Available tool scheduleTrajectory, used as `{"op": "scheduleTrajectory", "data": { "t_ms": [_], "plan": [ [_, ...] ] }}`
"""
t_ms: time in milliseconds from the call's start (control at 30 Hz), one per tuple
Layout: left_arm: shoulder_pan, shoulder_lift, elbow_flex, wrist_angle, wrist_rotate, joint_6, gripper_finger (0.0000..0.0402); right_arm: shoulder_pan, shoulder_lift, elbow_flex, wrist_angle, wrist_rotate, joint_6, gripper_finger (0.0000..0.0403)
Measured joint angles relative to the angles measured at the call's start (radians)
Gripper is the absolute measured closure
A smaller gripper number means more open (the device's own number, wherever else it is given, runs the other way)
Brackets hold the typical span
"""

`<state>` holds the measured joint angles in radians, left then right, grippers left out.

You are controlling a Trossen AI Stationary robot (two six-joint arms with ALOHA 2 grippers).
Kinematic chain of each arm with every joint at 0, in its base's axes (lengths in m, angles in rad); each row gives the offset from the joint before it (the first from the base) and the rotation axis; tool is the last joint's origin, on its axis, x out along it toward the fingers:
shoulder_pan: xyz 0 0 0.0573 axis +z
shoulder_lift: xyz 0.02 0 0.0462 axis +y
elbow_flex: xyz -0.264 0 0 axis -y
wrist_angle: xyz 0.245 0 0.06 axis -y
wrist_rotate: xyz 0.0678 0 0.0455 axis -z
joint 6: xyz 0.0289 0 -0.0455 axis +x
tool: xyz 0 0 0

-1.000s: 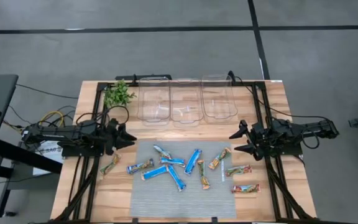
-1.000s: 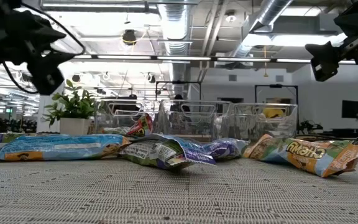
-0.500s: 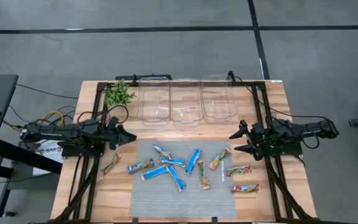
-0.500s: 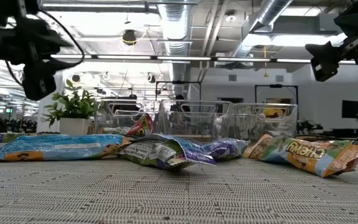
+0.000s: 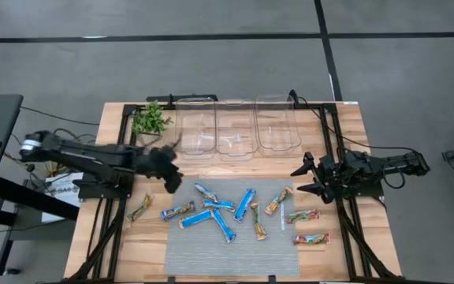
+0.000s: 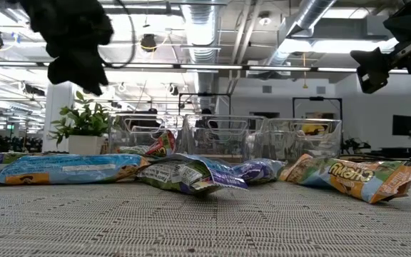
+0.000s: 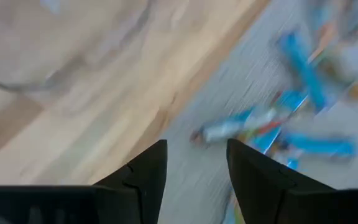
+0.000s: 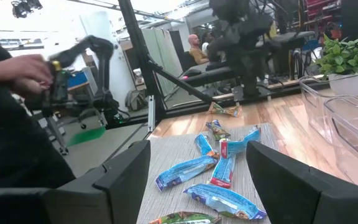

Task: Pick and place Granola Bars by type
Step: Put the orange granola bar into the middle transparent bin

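- Grey woven mat lies on my pale wooden table, and most of the foil-wrapped granola bars are scattered across it, bright blue ones mixed among tan and orange ones.
- One tan bar lies off the mat on the bare wood at my left side; two more tan bars sit at the mat's right edge.
- My left gripper hangs above the table near the mat's back left corner, just in front of the clear bins; its fingers stand apart with nothing between them, and blue bars show beyond them in the wrist view.
- My right gripper waits above the table just off the mat's right side, fingers spread wide and holding nothing.
- Three clear plastic bins stand side by side along the back of the table; I see no bars inside them.
- Small green leafy plant stands to the left of the bins.
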<state>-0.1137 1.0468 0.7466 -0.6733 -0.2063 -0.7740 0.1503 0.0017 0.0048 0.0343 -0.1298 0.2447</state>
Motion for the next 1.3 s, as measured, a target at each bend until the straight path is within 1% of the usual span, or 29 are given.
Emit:
{"op": "scheduleTrajectory", "data": {
  "t_ms": [100, 233, 367, 433, 633, 833, 1000, 1133, 1300],
  "plan": [
    [-0.021, 0.163, 0.119, -0.172, 0.037, -0.022, 0.0242, 0.0, 0.0, 0.0, 0.0, 0.0, 0.0, 0.0143],
    [-0.059, 0.32, 0.235, -0.404, 0.071, -0.069, 0.0242, 0.0, 0.0, 0.0, 0.0, 0.0, 0.0, 0.0143],
    [-0.105, 0.409, 0.285, -0.622, 0.118, -0.157, 0.0242, 0.0, 0.0, 0.0, 0.0, 0.0, 0.0, 0.0143],
    [-0.131, 0.423, 0.282, -0.684, 0.168, -0.201, 0.0242, 0.0, 0.0, 0.0, 0.0, 0.0, 0.0, 0.0143],
    [-0.166, 0.388, 0.229, -0.67, 0.327, -0.34, 0.0242, 0.0, 0.0, 0.0, 0.0, 0.0, 0.0, 0.0143],
    [-0.2, 0.351, 0.138, -0.66, 0.4, -0.426, 0.0242, 0.0, 0.0, 0.0, 0.0, 0.0, 0.0, 0.0143],
    [-0.234, 0.347, 0.048, -0.551, 0.448, -0.468, 0.0242, 0.0, 0.0, 0.0, 0.0, 0.0, 0.0, 0.0143],
    [-0.236, 0.347, -0.039, -0.43, 0.508, -0.482, 0.0242, 0.0, 0.0, 0.0, 0.0, 0.0, 0.0, 0.0143],
    [-0.236, 0.347, -0.118, -0.343, 0.51, -0.501, 0.0242, 0.0, 0.0, 0.0, 0.0, 0.0, 0.0, 0.0143]
  ]
}}
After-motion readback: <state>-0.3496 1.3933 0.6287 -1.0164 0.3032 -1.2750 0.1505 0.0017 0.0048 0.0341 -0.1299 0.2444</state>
